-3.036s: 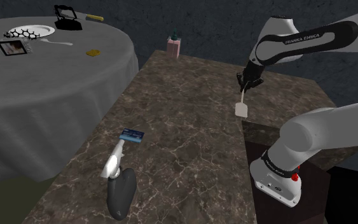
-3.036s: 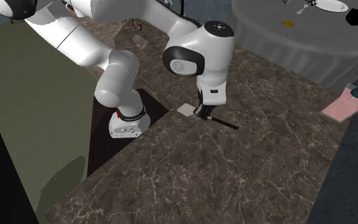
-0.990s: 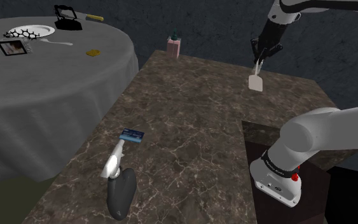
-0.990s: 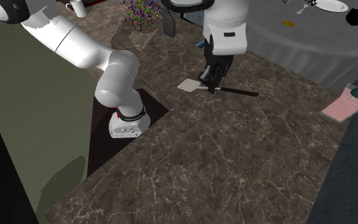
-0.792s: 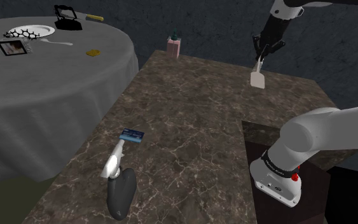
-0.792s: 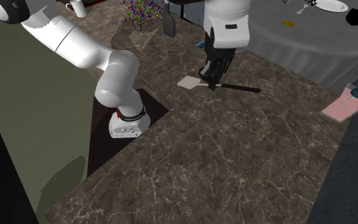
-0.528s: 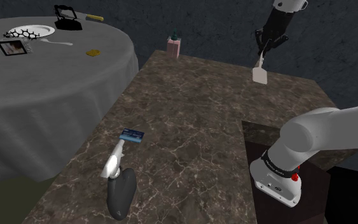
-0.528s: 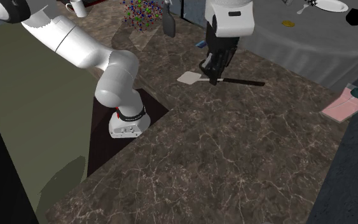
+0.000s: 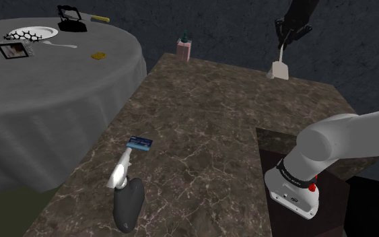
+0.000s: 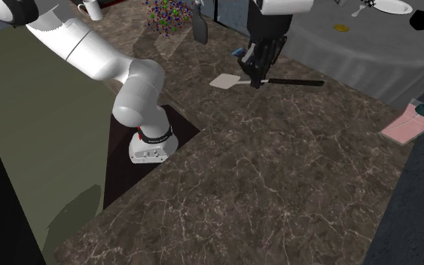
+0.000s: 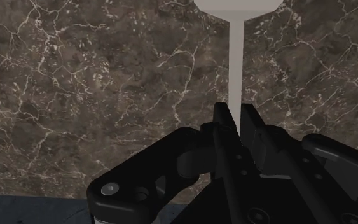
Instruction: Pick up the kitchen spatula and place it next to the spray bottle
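Observation:
My gripper (image 9: 284,42) is shut on the kitchen spatula, which hangs above the far end of the dark marble counter (image 9: 201,141). The spatula's white blade (image 9: 279,70) points down below the fingers. In the second exterior view the gripper (image 10: 253,75) clasps the spatula (image 10: 224,80) near the blade, and its black handle (image 10: 297,81) sticks out sideways. The wrist view has both fingers (image 11: 220,124) pressed on the spatula's pale neck (image 11: 235,60). The spray bottle (image 9: 125,195), with a dark body and a light nozzle, lies at the counter's near end; in the second exterior view the spray bottle (image 10: 199,27) is beyond the gripper.
A small blue card (image 9: 140,143) lies by the spray bottle's nozzle. A pink bottle (image 9: 184,48) stands at the counter's far edge. A round cloth-covered table (image 9: 53,87) with a plate and small items stands at the shoulder view's left. The arm's stand (image 9: 295,182) is at lower right.
The gripper has carried the spatula from low over the counter near the stand almost straight up. The spray bottle and card have not moved.

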Robot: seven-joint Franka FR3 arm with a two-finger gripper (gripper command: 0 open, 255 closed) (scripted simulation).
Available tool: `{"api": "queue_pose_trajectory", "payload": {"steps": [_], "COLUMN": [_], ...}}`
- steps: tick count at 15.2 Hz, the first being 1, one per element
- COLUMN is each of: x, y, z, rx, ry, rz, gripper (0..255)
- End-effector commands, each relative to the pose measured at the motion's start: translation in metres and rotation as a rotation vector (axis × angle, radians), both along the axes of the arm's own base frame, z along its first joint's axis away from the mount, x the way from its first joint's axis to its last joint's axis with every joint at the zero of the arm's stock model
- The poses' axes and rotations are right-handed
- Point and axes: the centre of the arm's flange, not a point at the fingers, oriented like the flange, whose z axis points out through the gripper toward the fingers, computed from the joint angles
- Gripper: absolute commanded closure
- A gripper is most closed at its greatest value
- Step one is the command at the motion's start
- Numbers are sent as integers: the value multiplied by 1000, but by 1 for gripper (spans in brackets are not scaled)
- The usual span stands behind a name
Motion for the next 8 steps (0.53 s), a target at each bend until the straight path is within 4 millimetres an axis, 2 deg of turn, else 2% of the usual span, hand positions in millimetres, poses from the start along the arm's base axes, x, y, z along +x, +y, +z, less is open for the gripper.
{"api": "queue_pose_trajectory", "payload": {"steps": [1, 3, 8], "x": [1, 1, -19], "y": [1, 1, 64], "z": [11, 21, 21], "rx": [0, 0, 0], "ry": [0, 0, 0], "rz": [0, 0, 0], "gripper": [255, 255, 255]}}
